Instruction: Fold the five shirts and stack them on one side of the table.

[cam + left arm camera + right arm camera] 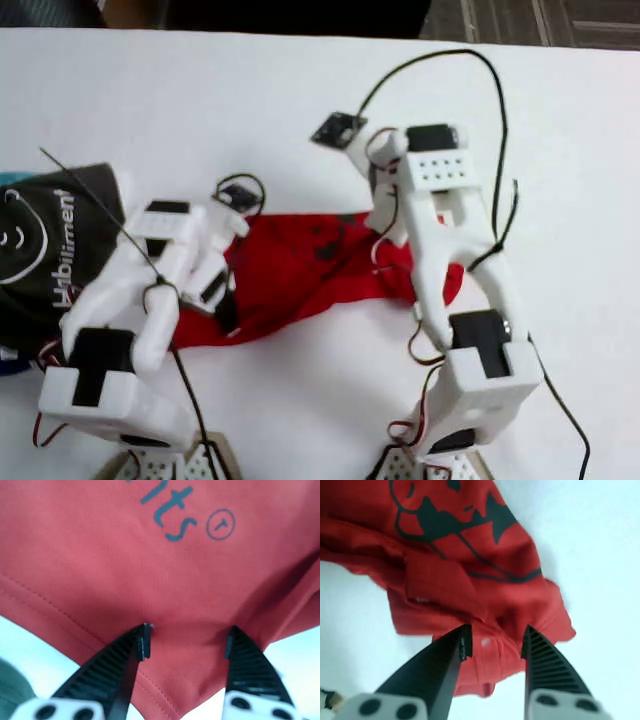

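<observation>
My left gripper [187, 642] has its jaws apart astride the red shirt [150, 570] hem. My right gripper [495, 645] is likewise apart over the far end. The shirt lies bunched mid-table [300, 100]. I judge both are set to pinch its edges for folding.

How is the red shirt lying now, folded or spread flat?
Partly folded, not neat: the red shirt lies as a narrow wrinkled band on the table, with overlapping layers in the right wrist view.
</observation>
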Controlling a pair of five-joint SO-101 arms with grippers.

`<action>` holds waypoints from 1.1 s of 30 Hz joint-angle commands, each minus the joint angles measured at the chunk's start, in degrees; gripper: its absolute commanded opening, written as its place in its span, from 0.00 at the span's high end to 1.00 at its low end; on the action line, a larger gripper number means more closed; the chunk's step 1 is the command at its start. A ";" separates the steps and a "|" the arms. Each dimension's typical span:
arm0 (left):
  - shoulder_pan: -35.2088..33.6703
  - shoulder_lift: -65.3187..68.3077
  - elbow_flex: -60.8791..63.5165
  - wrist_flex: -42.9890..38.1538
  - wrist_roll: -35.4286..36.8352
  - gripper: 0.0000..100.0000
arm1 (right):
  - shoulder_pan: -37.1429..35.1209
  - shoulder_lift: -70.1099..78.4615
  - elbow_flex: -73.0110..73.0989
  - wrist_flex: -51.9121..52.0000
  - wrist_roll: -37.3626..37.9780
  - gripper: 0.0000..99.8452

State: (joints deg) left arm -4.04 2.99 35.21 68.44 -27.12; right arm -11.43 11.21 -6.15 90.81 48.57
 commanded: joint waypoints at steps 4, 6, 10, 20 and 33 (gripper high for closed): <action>-0.26 -0.26 -0.57 -0.26 -0.09 0.74 | 1.10 -14.20 3.87 7.16 0.09 0.84; -0.26 -0.26 -1.19 -0.26 -0.09 0.74 | 0.75 -17.98 11.78 6.90 1.05 0.87; -0.26 -0.26 -2.51 0.18 -0.09 0.74 | 0.48 -24.75 28.75 3.03 4.75 0.89; -0.18 -0.18 -2.24 0.18 -0.26 0.74 | 9.89 -28.18 47.91 -22.20 5.36 0.89; -0.18 -0.26 -2.33 2.46 -0.44 0.74 | 21.32 -28.26 39.21 -31.34 4.84 0.89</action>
State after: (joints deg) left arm -4.04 2.99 34.42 68.97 -27.12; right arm 8.18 -14.29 37.10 57.49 53.67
